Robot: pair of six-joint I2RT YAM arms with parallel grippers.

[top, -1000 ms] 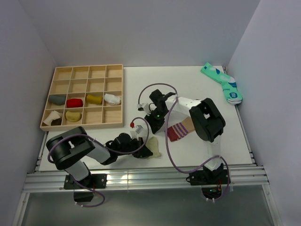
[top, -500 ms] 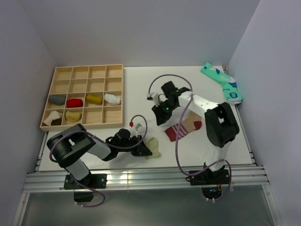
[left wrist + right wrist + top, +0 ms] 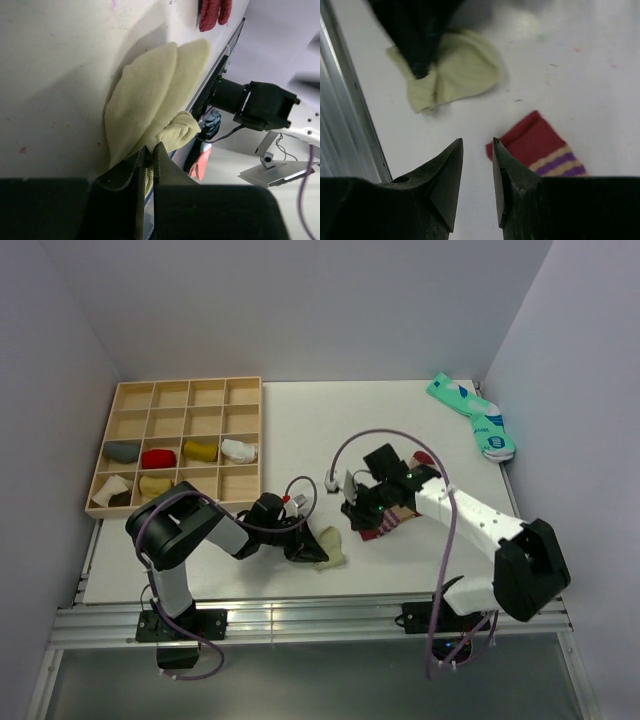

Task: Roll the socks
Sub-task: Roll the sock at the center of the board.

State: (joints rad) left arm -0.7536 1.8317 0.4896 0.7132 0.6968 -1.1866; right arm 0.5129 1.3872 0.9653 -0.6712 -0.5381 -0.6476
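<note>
Jaws of left gripper clamped on pale green sock, right gripper parted, empty, by striped sock

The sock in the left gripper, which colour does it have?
The sock is plain pale yellow-green; the left wrist view shows it best.
</note>
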